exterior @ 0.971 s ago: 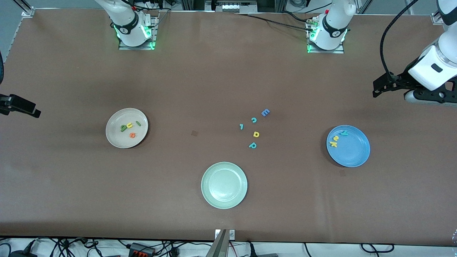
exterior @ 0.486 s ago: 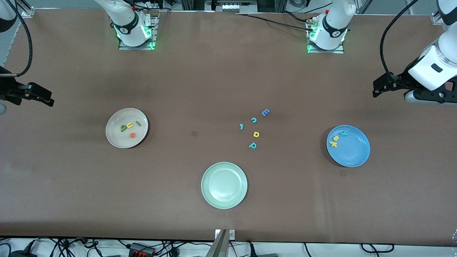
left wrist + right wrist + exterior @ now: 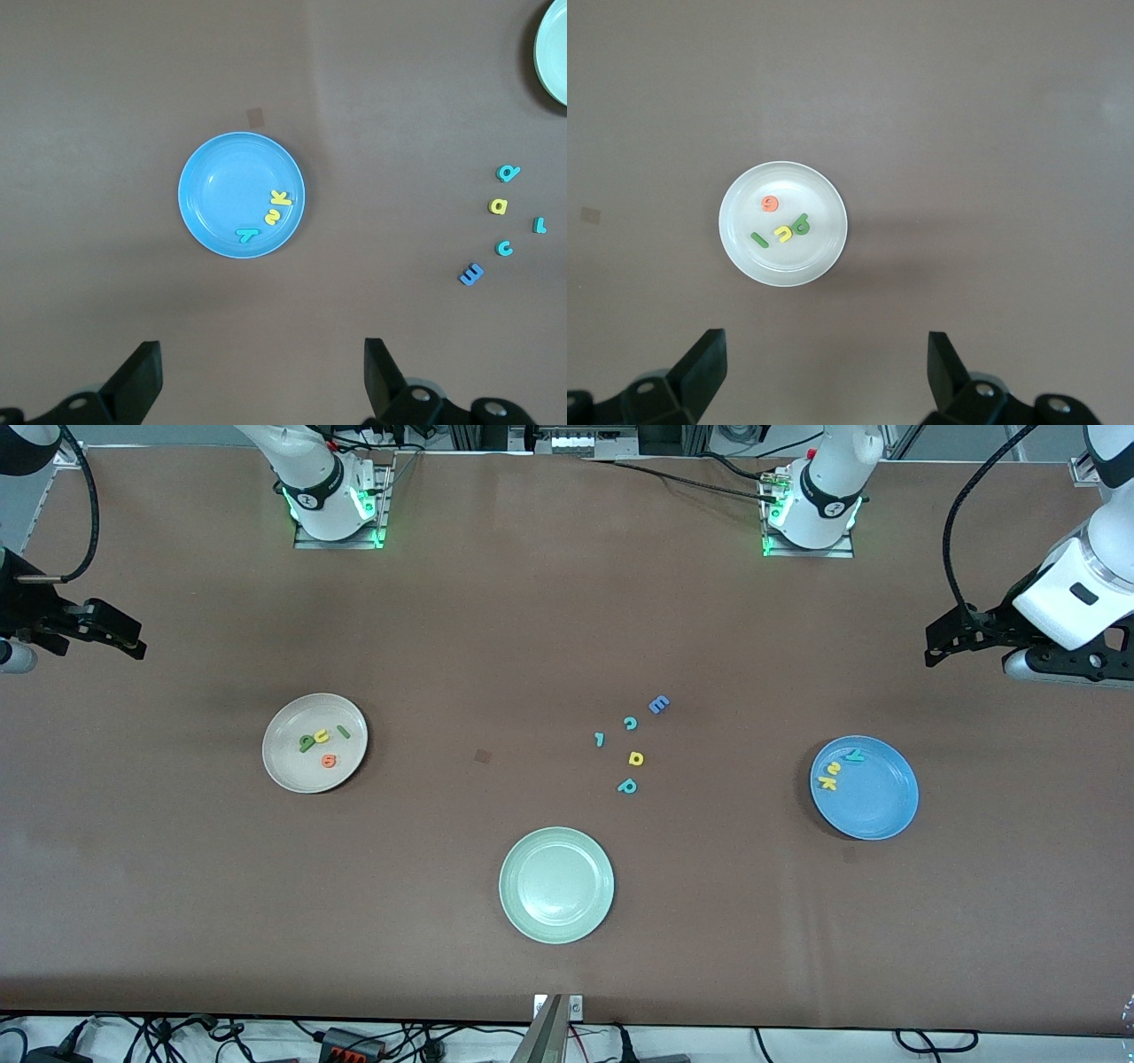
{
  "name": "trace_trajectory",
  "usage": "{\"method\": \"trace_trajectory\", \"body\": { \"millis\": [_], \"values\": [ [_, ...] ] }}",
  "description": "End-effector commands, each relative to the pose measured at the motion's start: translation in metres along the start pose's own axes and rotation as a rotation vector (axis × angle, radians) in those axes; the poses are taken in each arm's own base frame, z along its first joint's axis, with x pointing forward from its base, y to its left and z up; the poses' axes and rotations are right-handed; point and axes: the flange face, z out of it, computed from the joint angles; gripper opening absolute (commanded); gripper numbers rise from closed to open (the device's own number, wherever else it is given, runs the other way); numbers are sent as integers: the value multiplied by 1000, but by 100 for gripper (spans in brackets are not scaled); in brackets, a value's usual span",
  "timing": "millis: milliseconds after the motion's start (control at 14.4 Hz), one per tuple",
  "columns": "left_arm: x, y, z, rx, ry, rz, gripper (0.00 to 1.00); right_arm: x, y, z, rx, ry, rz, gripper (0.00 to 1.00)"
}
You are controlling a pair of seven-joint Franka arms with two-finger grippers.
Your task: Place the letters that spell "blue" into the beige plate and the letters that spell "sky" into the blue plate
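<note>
My left gripper: jaws spread wide, holding nothing, raised over the brown desk at the left arm's end.
My right gripper: likewise wide, empty, over the right arm's end.
Four small foam letters spelling "blue": in the round smooth beige plate.
Three foam letters spelling "sky": in the round glossy blue plate.

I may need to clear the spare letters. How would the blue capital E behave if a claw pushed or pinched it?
The blue capital E lies flat on the table, so it would probably slide, not roll or tip. It looks small and foam-like, likely very light and slightly squashy. Being so low, it may be hard to pinch without scraping the table.
</note>
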Motion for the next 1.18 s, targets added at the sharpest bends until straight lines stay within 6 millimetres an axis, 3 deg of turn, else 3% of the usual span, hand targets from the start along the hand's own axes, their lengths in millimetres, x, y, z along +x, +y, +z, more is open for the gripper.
{"method": "trace_trajectory", "body": {
  "millis": [0, 1110],
  "values": [
    [-3, -2, -5, 4, -3, 9, 100, -2, 0, -2, -20, 14, -13, 100],
    [-3, -1, -5, 4, -3, 11, 100, -5, -5, -3, -19, 4, -26, 100]
  ]
}}
